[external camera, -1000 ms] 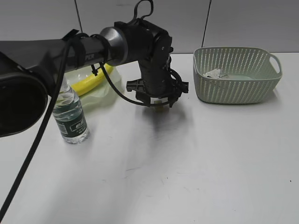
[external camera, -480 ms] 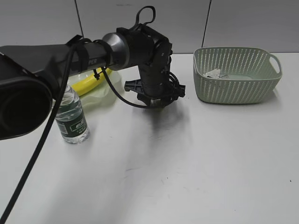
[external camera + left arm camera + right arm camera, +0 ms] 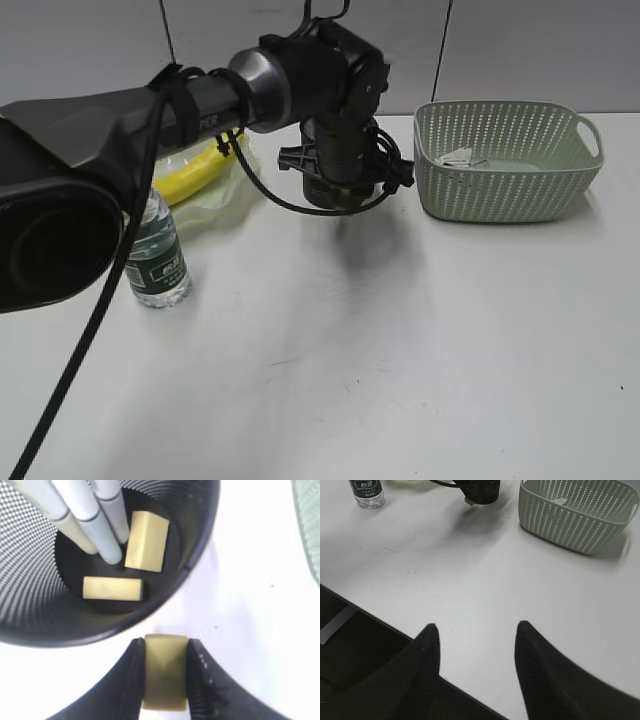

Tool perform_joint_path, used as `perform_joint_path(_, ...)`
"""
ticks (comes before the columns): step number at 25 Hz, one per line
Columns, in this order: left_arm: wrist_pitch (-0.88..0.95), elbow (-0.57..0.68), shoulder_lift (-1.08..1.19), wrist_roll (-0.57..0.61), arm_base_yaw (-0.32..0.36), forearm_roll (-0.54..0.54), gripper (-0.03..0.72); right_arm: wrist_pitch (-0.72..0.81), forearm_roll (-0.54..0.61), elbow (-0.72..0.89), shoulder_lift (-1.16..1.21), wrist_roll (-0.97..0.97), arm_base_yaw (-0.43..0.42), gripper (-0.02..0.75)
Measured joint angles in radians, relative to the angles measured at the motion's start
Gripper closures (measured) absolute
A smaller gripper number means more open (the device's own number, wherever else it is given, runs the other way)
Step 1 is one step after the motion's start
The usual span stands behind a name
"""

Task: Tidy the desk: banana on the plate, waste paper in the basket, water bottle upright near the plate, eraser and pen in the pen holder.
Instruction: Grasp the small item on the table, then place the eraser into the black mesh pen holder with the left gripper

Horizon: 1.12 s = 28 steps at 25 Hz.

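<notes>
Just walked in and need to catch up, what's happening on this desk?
The left gripper is clamped on a yellow eraser beside the black mesh pen holder, which already contains two erasers and pens. The right gripper hangs open, empty. The banana lies on the plate, the water bottle stands upright.

Readable text: hardly any

The water bottle [image 3: 156,250] has a label with white marks too blurred to read.

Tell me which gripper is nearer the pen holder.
Left. The left gripper hangs just beside the pen holder rim, shut on an eraser. The right gripper hovers far back at the desk's near edge.
</notes>
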Motion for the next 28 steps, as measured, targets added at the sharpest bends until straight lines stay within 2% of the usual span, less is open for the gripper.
perform_joint_path(14,0.107,-0.017,-0.175,0.000,-0.006,0.021,0.502,0.000,0.000,0.000,0.000,0.000,0.000,0.344)
perform_joint_path(24,-0.103,-0.018,-0.202,0.004,0.015,0.106,0.502,0.000,0.000,0.000,0.000,0.000,0.000,0.344)
perform_joint_path(28,-0.124,-0.018,-0.167,0.004,0.051,0.074,0.502,0.000,0.000,0.000,0.000,0.000,0.000,0.344)
